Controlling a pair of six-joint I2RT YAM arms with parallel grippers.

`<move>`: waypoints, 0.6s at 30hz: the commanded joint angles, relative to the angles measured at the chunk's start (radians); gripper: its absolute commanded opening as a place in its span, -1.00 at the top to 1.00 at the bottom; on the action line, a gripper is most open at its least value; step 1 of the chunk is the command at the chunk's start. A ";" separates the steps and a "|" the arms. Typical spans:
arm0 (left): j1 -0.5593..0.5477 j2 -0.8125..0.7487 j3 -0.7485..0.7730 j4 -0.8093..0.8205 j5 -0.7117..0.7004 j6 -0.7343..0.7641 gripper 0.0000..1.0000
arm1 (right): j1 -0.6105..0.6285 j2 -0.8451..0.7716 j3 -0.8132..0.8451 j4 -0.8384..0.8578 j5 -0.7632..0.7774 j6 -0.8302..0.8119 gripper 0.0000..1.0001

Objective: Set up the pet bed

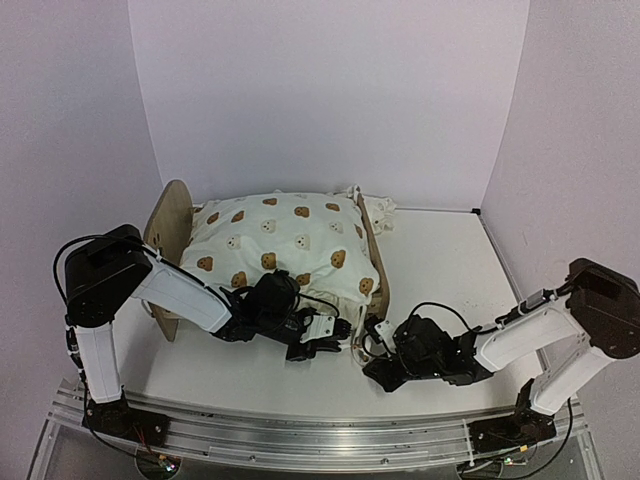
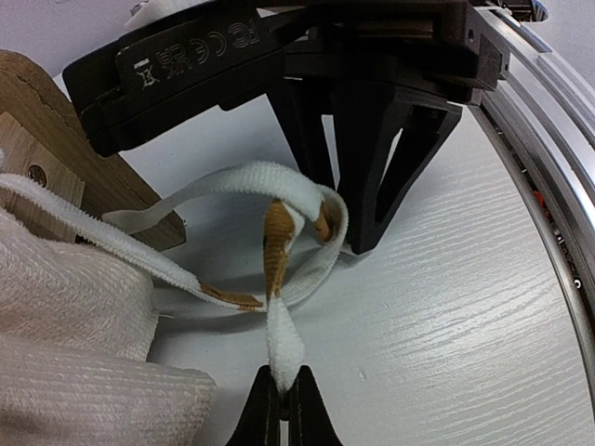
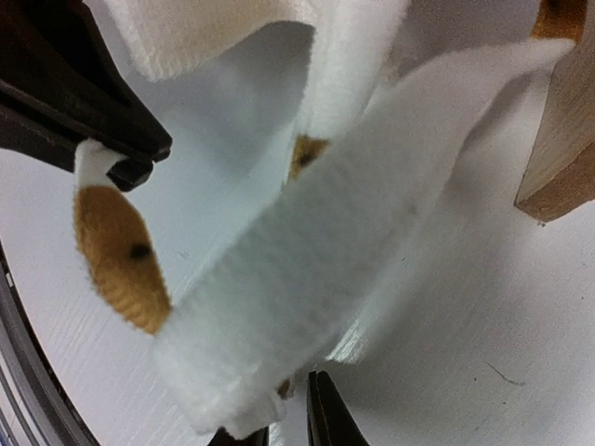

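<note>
left fingers (image 2: 281, 409) — clamped on tie string (image 2: 284, 339) | right fingers (image 3: 286, 429) — grip unclear; string draped across | end board (image 2: 42, 116) just beside

overhead view looks down from behind; both close wrist views share the tie string (image 2: 244, 177).

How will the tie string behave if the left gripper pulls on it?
Probably floppy: the tie string curls in a loose loop, so it should sag rather than hold shape. Its fuzzy weave looks grippy, so slipping from the left gripper seems unlikely.
</note>
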 commanded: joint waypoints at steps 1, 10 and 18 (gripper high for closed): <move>0.007 -0.019 0.016 0.014 -0.003 -0.024 1.00 | 0.001 0.028 0.004 0.035 0.044 0.024 0.76; 0.014 -0.025 0.016 0.010 -0.004 -0.032 1.00 | 0.001 0.033 0.007 0.034 0.064 0.032 1.00; 0.051 -0.057 0.013 -0.063 -0.029 -0.006 1.00 | -0.084 -0.243 -0.089 -0.161 0.153 0.075 1.00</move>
